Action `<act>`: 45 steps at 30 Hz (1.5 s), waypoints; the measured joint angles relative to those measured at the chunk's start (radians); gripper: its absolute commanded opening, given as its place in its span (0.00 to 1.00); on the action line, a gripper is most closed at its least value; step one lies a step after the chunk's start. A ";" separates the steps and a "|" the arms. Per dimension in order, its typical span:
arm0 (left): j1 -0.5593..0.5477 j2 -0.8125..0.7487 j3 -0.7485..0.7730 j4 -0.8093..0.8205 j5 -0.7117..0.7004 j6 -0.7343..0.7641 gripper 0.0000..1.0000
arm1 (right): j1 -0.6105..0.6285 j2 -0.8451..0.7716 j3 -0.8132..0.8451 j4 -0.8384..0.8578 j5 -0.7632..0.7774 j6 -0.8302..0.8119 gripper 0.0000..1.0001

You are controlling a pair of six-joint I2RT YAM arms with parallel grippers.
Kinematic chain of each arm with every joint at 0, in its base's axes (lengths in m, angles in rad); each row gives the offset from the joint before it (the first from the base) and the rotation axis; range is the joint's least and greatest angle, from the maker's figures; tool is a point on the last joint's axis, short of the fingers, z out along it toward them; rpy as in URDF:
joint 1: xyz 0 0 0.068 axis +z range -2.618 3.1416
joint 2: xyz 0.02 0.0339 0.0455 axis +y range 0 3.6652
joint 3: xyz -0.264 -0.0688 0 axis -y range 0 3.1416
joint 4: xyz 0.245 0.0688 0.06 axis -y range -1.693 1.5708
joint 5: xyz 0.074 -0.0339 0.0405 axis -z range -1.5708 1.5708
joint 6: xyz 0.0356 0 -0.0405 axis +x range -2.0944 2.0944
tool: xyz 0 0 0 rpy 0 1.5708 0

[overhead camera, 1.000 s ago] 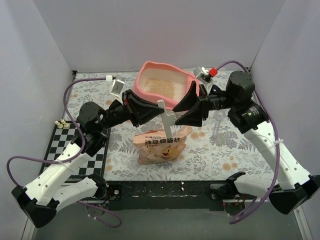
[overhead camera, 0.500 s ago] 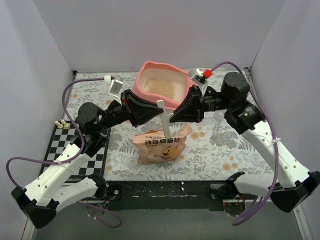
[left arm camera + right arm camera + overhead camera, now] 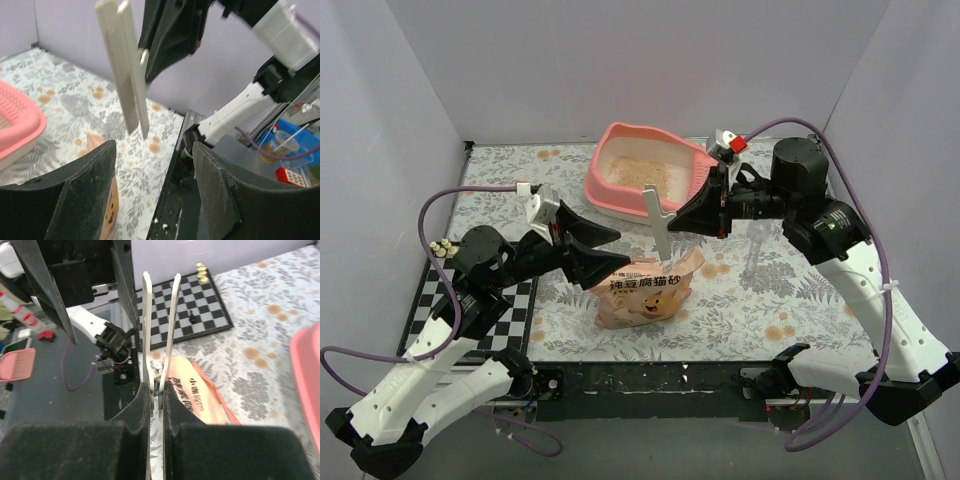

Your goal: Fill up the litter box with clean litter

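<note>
Since a second ago, the left gripper (image 3: 615, 250) has been drawn back and opened wide, empty. The clip (image 3: 652, 205) is now pinched by the right gripper (image 3: 675, 222) alone, above the bag (image 3: 645, 290). The litter box (image 3: 595, 185) is seen at the rear, well behind the bag, with a thin layer of litter (image 3: 638, 172) inside. Little seems done: the bag is yet to be lifted and poured.
</note>
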 measured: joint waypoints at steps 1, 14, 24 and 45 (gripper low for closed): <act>0.000 -0.008 -0.006 -0.024 -0.003 0.018 0.62 | -0.003 0.000 0.022 -0.034 0.019 -0.028 0.01; 0.000 0.115 -0.151 -0.296 -0.011 0.224 0.53 | -0.008 0.014 0.046 -0.356 0.269 -0.245 0.01; 0.000 0.108 -0.183 -0.367 -0.067 0.335 0.53 | -0.008 0.056 0.038 -0.396 0.337 -0.285 0.01; 0.000 0.102 -0.261 -0.359 -0.180 0.351 0.00 | 0.124 0.190 0.050 -0.517 0.388 -0.408 0.01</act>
